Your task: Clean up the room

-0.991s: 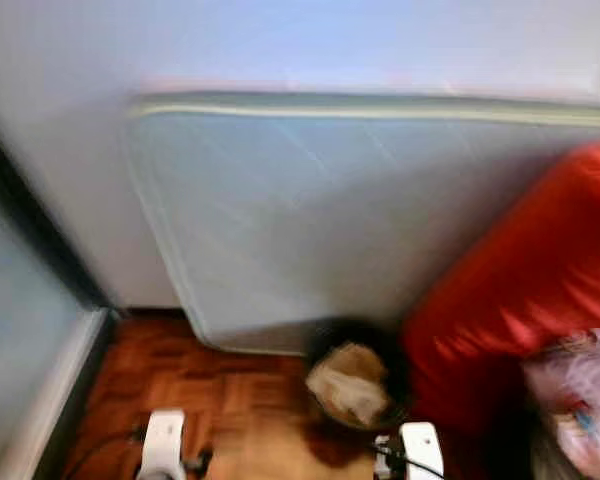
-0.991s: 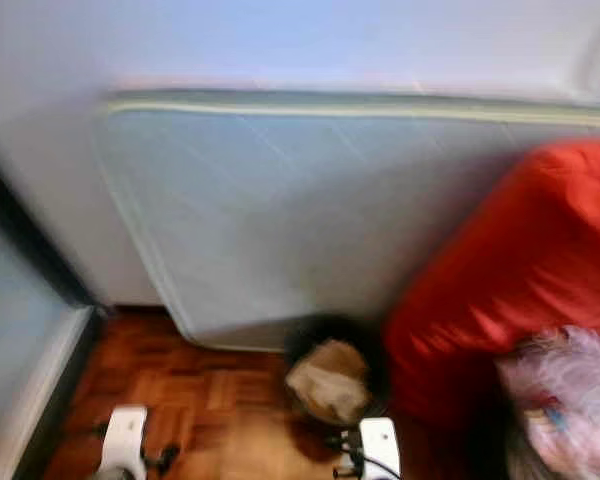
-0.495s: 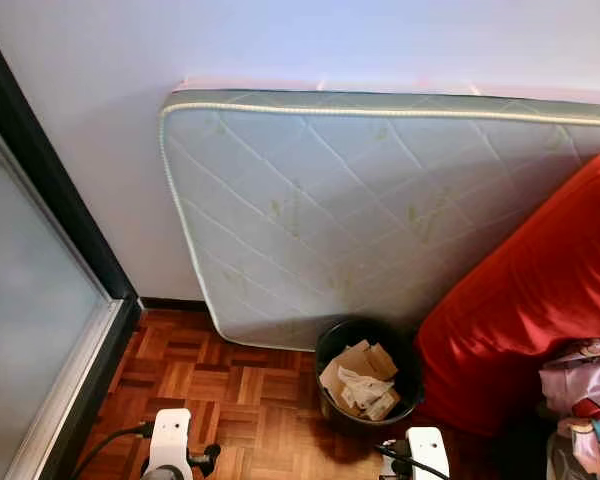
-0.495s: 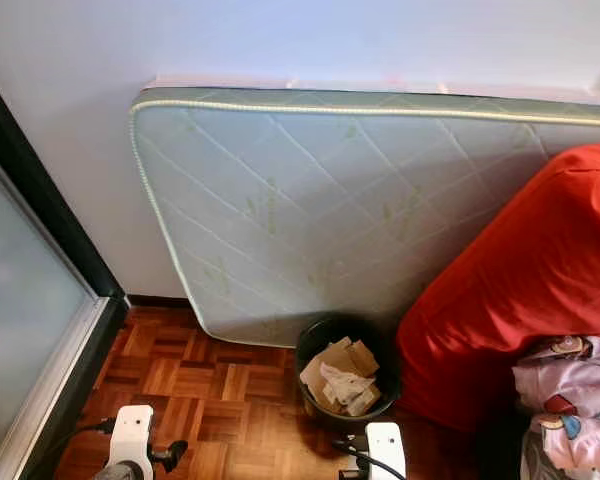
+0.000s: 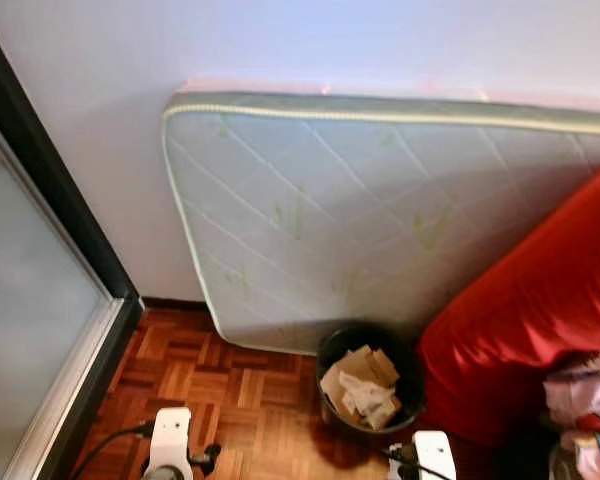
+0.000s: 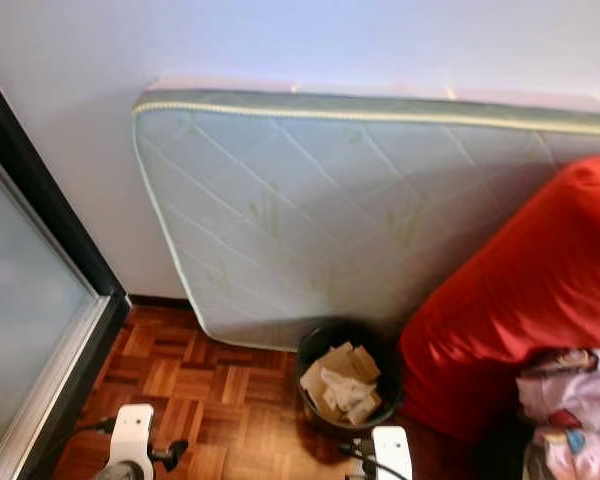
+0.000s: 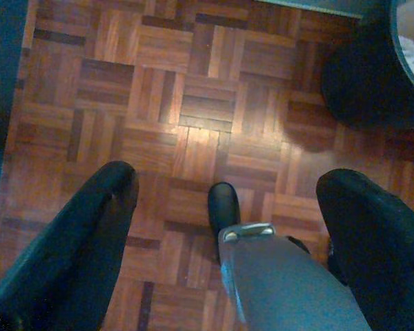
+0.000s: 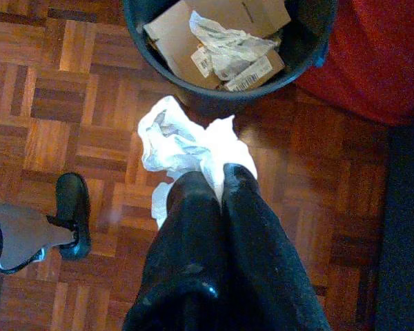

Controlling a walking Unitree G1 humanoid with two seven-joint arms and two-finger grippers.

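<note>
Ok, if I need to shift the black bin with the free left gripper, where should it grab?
Grip the bin by its rim, coming straight down from above on the floor-facing side: the mattress and red cushion crowd its other sides. Left gripper is open; right gripper holds white paper.

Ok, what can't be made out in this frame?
- Bin depth: cardboard and paper on top hide everything beneath.
- White wad in the right hand: too crumpled to identify.
- Pink bundle: cut by the frame edge.
</note>
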